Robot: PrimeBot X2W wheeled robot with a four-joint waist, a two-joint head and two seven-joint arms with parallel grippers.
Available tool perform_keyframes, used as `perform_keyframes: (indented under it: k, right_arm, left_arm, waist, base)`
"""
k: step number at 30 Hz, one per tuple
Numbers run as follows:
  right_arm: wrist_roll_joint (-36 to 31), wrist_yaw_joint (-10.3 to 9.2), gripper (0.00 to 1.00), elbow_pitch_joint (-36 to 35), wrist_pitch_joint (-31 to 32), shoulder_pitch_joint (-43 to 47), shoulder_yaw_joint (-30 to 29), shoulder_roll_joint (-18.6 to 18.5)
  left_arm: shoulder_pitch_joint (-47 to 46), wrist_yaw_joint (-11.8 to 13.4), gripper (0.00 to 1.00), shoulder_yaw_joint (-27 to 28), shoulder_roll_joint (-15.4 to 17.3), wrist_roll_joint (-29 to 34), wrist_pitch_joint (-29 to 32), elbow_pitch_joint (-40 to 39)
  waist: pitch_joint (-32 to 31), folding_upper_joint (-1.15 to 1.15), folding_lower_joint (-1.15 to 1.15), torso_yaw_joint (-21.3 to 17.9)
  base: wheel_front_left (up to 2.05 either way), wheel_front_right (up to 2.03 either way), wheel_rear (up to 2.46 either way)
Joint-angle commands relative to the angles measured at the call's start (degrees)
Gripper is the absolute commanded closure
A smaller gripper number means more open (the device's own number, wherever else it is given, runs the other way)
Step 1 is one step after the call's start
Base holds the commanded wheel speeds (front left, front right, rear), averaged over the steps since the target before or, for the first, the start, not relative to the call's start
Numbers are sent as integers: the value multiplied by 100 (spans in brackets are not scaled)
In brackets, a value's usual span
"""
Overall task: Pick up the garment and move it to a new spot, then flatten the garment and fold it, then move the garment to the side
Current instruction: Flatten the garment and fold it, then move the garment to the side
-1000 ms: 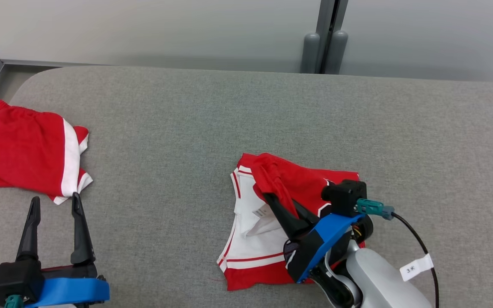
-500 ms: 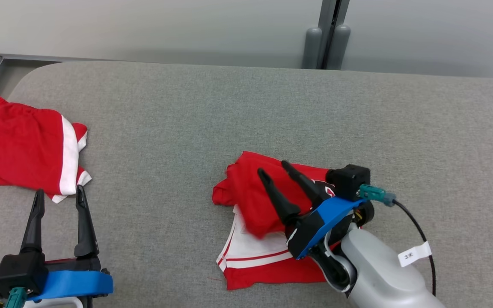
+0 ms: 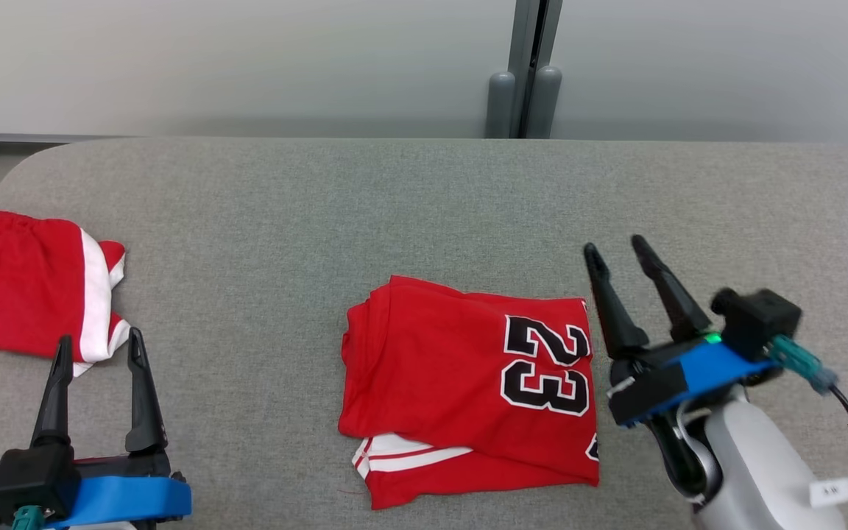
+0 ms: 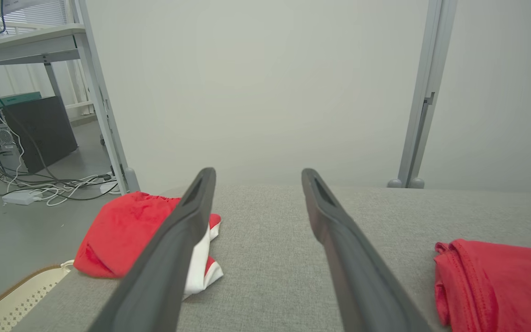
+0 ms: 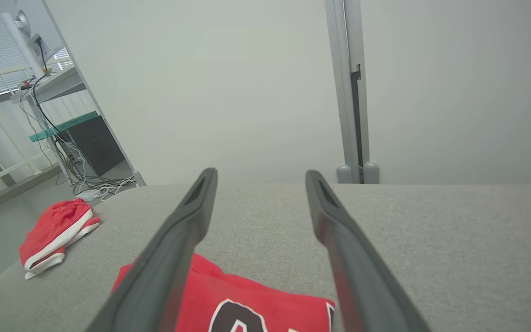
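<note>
The garment (image 3: 461, 375) is a red jersey with a black and white 23, folded into a rough square near the table's front middle; its white-striped hem shows at the lower left. Its left edge (image 4: 486, 281) appears in the left wrist view and its top (image 5: 247, 304) in the right wrist view. My right gripper (image 3: 615, 250) stands open just right of the garment, apart from it, with nothing between its fingers. My left gripper (image 3: 96, 342) is open at the lower left, empty, far left of the garment.
A second red piece with a white stripe (image 3: 34, 294) lies at the table's left edge, just beyond my left fingertips. The grey padded table (image 3: 394, 206) ends at a pale wall with a grey post (image 3: 523, 66). Shelving and cables (image 4: 30, 184) stand off the left side.
My right gripper let go of the red fold it was carrying, laid it over leftward, then drew back to the right. The garment now lies folded with the number up. The camera also shifted.
</note>
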Motion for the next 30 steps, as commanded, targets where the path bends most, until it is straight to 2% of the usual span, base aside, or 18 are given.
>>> perform_keyframes:
  k: [1,8,13,21,30]
  right_arm:
    - [-249,3,0,-303,-28,309,-201,-41]
    - [-941,3,0,-1458,-30,1523,-1110,155]
    - [-1184,3,0,-1920,-30,2117,-1400,307]
    - [-1319,3,0,-2080,-30,2457,-1564,408]
    - [-1455,3,0,-1916,-31,2679,-1590,422]
  left_arm:
    - [71,21,0,18,22,17,-24,-18]
    - [130,19,0,-7,23,25,-24,-34]
    - [185,20,0,-37,19,21,-24,-28]
    - [193,22,0,-98,28,19,-24,59]
    - [366,12,0,-138,69,38,-24,168]
  waist:
    - [-34,0,0,-29]
    - [-107,0,0,-71]
    - [-136,0,0,-94]
    - [-217,0,0,-90]
    - [-430,0,0,-58]
  base:
    - [0,0,0]
    - [0,0,0]
    - [0,0,0]
    - [0,0,0]
    - [0,0,0]
